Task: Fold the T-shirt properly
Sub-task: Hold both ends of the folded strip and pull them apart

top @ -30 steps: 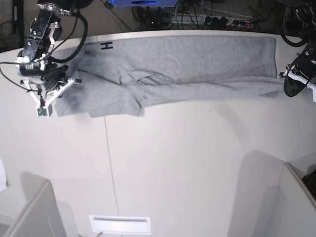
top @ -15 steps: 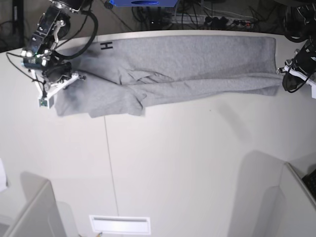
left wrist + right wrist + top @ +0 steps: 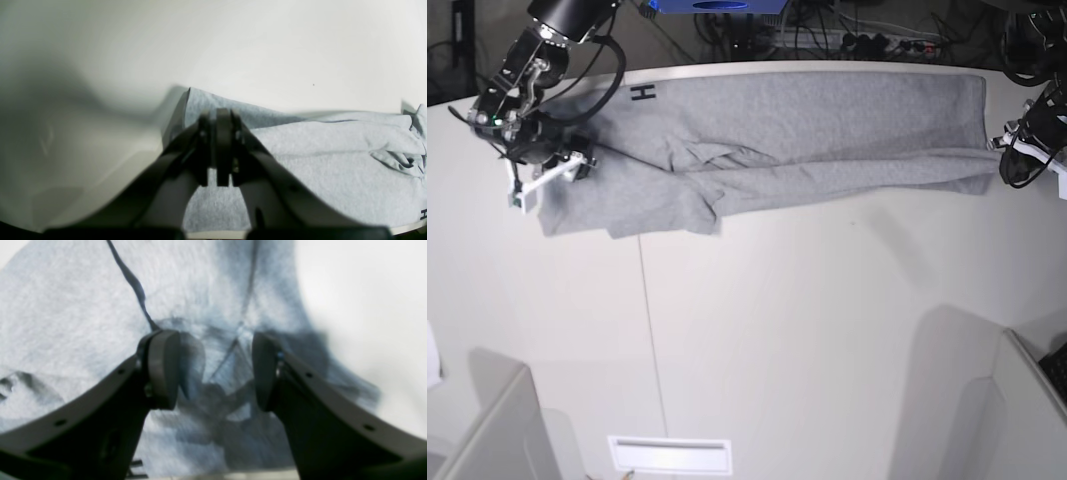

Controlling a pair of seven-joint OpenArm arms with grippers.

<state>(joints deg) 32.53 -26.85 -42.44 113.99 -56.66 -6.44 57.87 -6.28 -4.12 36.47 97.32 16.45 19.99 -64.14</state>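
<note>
The grey T-shirt (image 3: pixel 827 130) lies folded in a long band along the table's back edge, with a black "H" (image 3: pixel 642 93) showing at its far left. My right gripper (image 3: pixel 547 180) is at the shirt's left end. In the right wrist view it (image 3: pixel 213 366) is open, and its fingers straddle wrinkled cloth (image 3: pixel 83 306) with a seam between them. My left gripper (image 3: pixel 1009 152) is at the shirt's right end. In the left wrist view its fingers (image 3: pixel 218 115) are pressed together well above the cloth's corner (image 3: pixel 333 150), whose edge stands slightly off the table.
The white table (image 3: pixel 827 330) stretches toward the front. Grey bins stand at the front left (image 3: pixel 487 430) and front right (image 3: pixel 1017 400). A white cloth scrap (image 3: pixel 432 365) is at the left edge. Cables and a power strip (image 3: pixel 867 40) lie behind the table.
My right gripper moved back along the shirt's left end. My left gripper barely moved and stayed shut.
</note>
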